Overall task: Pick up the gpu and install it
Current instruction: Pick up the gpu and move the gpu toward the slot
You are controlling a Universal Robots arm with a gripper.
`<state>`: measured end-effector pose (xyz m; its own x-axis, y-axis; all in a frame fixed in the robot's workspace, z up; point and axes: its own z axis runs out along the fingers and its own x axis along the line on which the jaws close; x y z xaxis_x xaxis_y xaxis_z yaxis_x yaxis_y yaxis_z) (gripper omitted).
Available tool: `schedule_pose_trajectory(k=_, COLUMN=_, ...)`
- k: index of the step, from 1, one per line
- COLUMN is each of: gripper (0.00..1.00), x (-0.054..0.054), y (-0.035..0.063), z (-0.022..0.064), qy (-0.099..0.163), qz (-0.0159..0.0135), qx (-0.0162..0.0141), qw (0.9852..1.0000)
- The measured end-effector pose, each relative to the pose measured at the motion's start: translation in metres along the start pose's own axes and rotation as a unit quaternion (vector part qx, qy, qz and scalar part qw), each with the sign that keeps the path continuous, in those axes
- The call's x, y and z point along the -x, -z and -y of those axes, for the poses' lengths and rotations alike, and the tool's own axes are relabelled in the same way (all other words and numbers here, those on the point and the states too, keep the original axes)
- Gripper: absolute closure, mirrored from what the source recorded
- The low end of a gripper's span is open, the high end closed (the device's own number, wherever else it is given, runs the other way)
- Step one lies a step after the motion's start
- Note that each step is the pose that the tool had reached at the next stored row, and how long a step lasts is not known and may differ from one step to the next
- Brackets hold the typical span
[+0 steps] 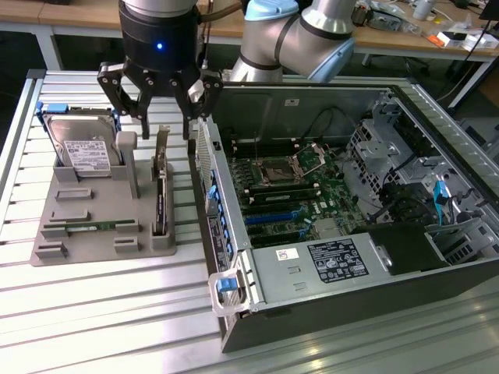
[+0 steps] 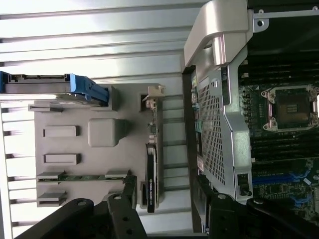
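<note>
One gpu — edgewise, parallel to case

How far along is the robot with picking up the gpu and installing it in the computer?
Done: nothing that shows. The gpu stands on edge in the grey holder, not gripped. In hand: the gripper hangs open just above the card. Left: both the pickup and the install; the blue slots in the open computer case hold no card.
</note>
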<state>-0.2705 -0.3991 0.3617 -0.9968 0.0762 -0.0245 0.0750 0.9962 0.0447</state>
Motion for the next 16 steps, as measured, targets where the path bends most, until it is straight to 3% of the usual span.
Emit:
schedule_pose_trajectory(k=8, gripper=0.42, x=-0.004, y=-0.0093, z=0.0007, qy=0.0, qz=0.0, qx=0.0, qw=1.0)
schedule_pose_trajectory(k=16, gripper=0.42, x=-0.006, y=-0.0249, z=0.0015, qy=0.0, qz=0.0, qx=0.0, qw=1.0)
